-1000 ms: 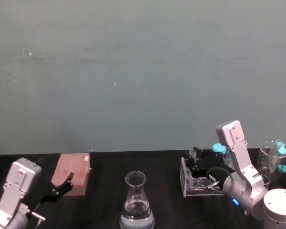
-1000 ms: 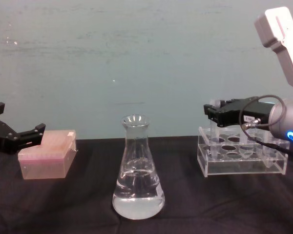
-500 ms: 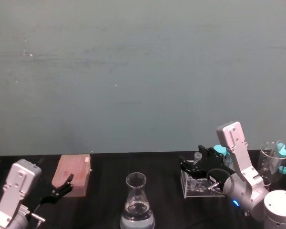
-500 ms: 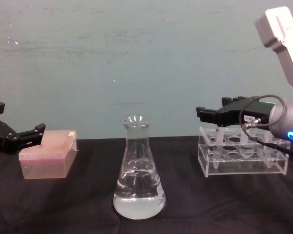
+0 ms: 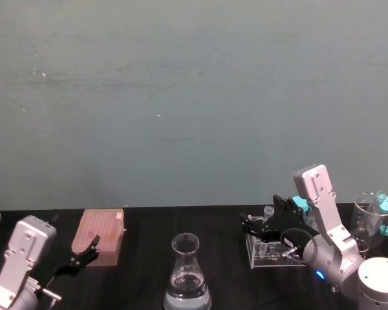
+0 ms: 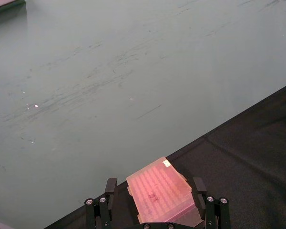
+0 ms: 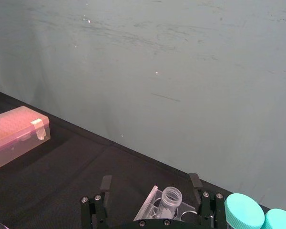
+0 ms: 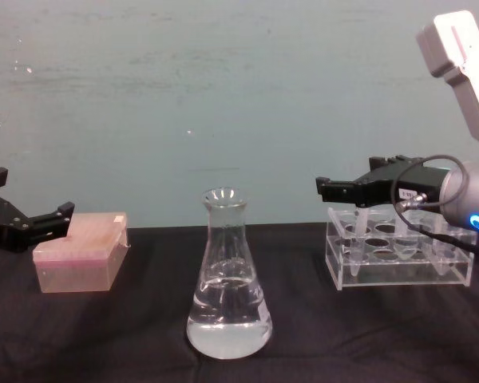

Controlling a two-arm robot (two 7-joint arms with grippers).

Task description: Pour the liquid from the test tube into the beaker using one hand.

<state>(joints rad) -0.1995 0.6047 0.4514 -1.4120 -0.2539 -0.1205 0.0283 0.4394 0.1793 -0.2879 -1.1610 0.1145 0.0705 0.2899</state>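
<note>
The beaker point(image 5: 186, 274) point(image 8: 227, 279) is a clear conical flask standing at the table's centre with clear liquid in its wide base. The test tube point(image 5: 268, 211) point(image 7: 171, 198) point(image 8: 358, 222) is small, clear and uncapped, and stands in the front-left hole of a clear rack point(image 8: 399, 271). I cannot make out the liquid inside it. My right gripper point(image 5: 262, 216) point(image 7: 150, 182) point(image 8: 323, 187) is level over the rack, open, with its fingers on either side of the tube's mouth. My left gripper point(image 5: 84, 252) point(image 6: 155, 183) is open and parked at the far left.
A pink tip box point(image 5: 100, 236) point(image 8: 80, 259) lies beside the left gripper. Teal-capped tubes point(image 7: 244, 217) stand in the rack behind the small tube. A glass jar point(image 5: 368, 219) holding more capped tubes sits at the far right. Black cloth covers the table.
My right gripper has opened over the rack, letting go of the test tube, whose rim has come into the head view. The left arm has stayed still.
</note>
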